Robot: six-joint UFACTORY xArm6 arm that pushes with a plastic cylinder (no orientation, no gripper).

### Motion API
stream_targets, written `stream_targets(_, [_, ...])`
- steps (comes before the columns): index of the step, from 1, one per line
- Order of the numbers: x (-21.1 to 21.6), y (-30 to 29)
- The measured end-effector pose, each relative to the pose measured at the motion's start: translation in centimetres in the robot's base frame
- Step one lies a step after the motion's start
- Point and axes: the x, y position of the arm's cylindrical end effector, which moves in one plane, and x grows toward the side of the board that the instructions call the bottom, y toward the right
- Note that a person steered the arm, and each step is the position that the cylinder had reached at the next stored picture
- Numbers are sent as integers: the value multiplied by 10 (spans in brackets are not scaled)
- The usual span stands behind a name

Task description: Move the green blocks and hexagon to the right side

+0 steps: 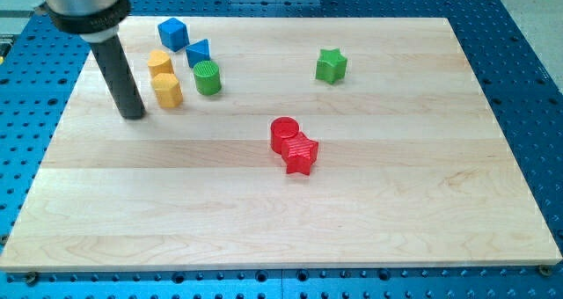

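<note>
My tip (132, 114) rests on the board at the view's left, just left of a yellow hexagon (166, 90). A second yellow block (159, 64) stands just above the hexagon. A green cylinder (208, 77) stands to the right of the hexagon. A green star (331, 66) lies further right, near the view's top. The tip touches no block.
A blue cube (172, 32) and a blue triangle block (199, 52) stand above the green cylinder. A red cylinder (284, 134) and a red star (301, 154) touch each other near the board's middle. The wooden board (396, 202) lies on a blue perforated table.
</note>
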Motion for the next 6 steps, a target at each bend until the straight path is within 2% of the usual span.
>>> stream_targets(1, [-31, 47])
stream_targets(2, [-32, 101])
stream_targets(3, [-33, 92])
stream_targets(5, [-65, 142])
stream_targets(6, [-41, 80])
